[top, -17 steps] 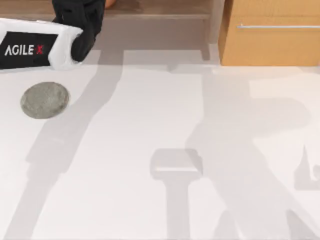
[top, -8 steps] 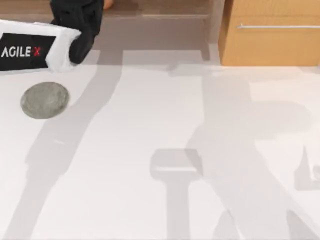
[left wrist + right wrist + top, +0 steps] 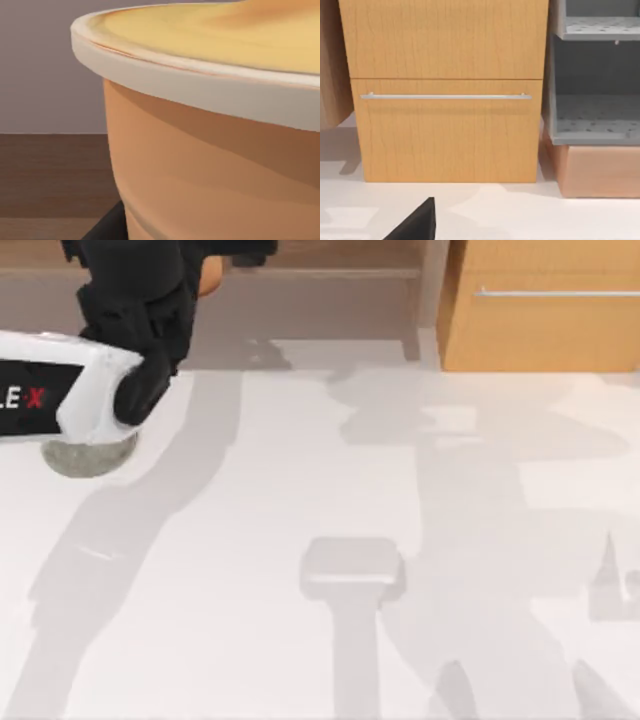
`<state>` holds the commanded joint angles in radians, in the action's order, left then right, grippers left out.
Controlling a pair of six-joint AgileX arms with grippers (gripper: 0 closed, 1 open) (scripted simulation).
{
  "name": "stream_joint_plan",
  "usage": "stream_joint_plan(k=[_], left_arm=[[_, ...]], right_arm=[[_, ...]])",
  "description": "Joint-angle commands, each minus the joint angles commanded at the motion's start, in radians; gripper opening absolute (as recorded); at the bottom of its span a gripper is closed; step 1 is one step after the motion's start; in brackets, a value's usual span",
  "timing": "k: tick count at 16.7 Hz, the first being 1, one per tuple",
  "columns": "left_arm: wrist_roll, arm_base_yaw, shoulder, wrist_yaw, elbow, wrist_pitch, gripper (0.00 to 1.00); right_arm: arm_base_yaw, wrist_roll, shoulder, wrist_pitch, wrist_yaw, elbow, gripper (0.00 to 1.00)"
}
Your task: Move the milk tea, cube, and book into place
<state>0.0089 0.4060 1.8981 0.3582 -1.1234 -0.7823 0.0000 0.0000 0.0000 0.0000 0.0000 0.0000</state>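
The milk tea [image 3: 210,150] is an orange-tan cup with a pale-yellow lid, seen very close in the left wrist view. From above, a sliver of the milk tea [image 3: 209,278] peeks out beside my left arm's black wrist at the back left. My left gripper [image 3: 190,275] is shut on it, held over the strip between the table's back edge and the wooden shelf. A dark part of my right gripper [image 3: 415,225] shows in the right wrist view, facing the cabinet. The cube and the book are out of view.
A flat grey speckled disc [image 3: 85,455] lies at the left, half covered by my left arm. A wooden cabinet with a drawer handle [image 3: 540,320] stands at the back right, with grey shelves [image 3: 595,110] beside it. A brown shelf [image 3: 320,255] runs along the back.
My left arm has swung toward the near left, carrying the cup, and now covers the top of the grey disc.
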Motion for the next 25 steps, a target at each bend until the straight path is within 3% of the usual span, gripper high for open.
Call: stream_joint_plan(k=[7, 13, 19, 25], left_arm=[[0.001, 0.004, -0.026, 0.004, 0.039, -0.012, 0.0], [0.057, -0.018, -0.041, -0.131, 0.15, -0.236, 0.0], [0.062, -0.161, 0.009, -0.289, 0.354, -0.504, 0.0], [0.001, -0.337, 0.102, -0.346, 0.499, -0.608, 0.0]], right_arm=[[0.0, 0.0, 0.0, 0.0, 0.0, 0.0, 1.0], [0.0, 0.0, 0.0, 0.0, 0.0, 0.0, 1.0], [0.0, 0.0, 0.0, 0.0, 0.0, 0.0, 1.0], [0.0, 0.0, 0.0, 0.0, 0.0, 0.0, 1.0]])
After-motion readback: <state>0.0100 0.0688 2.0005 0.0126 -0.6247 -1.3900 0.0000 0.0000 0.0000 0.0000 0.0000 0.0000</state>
